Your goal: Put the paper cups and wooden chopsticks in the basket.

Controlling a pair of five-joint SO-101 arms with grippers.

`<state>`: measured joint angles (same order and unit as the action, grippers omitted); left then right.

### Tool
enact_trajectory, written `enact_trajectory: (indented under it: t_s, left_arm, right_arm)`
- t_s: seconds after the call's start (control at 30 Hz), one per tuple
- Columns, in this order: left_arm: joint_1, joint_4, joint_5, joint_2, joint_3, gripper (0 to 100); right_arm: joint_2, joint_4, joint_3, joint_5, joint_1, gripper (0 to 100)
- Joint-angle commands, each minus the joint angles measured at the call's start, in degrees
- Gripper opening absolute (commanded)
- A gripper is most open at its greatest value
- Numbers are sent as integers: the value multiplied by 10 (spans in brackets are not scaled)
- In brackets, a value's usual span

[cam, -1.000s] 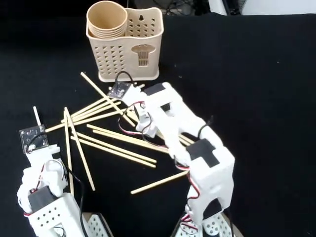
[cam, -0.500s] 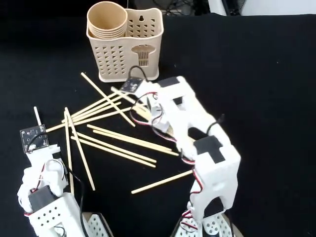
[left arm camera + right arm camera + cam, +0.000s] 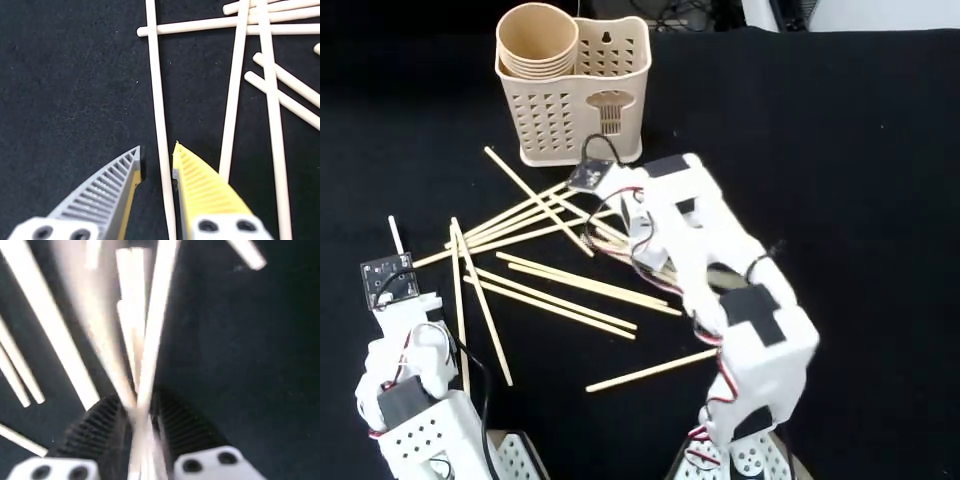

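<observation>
At the left edge of the worktop (image 3: 860, 200), the left hand (image 3: 157, 147) is seen open, a single chopstick (image 3: 156, 90) running lengthwise between its fingers. Loose chopsticks (image 3: 570, 280) are scattered across the middle. Further right, the right hand (image 3: 139, 400) is closed on a bundle of chopsticks (image 3: 150, 315); the basket (image 3: 610, 110), with paper cups (image 3: 535, 40) stacked in one compartment, lies just beyond it, nearer this arm than the left.
</observation>
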<state>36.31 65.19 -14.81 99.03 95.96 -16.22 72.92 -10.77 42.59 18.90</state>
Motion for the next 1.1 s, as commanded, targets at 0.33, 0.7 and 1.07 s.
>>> enact_trajectory:
  t_s: [0.33,0.7,1.07]
  left_arm:
    - [1,3,-5,4,-5,124]
    - [1,3,-5,4,-5,124]
    - [1,4,-5,4,-5,124]
  right_arm:
    - [212,47,0,-11,3,12]
    - [250,-59,-106,-16,4,12]
    - [232,-121,-183,-11,1,12]
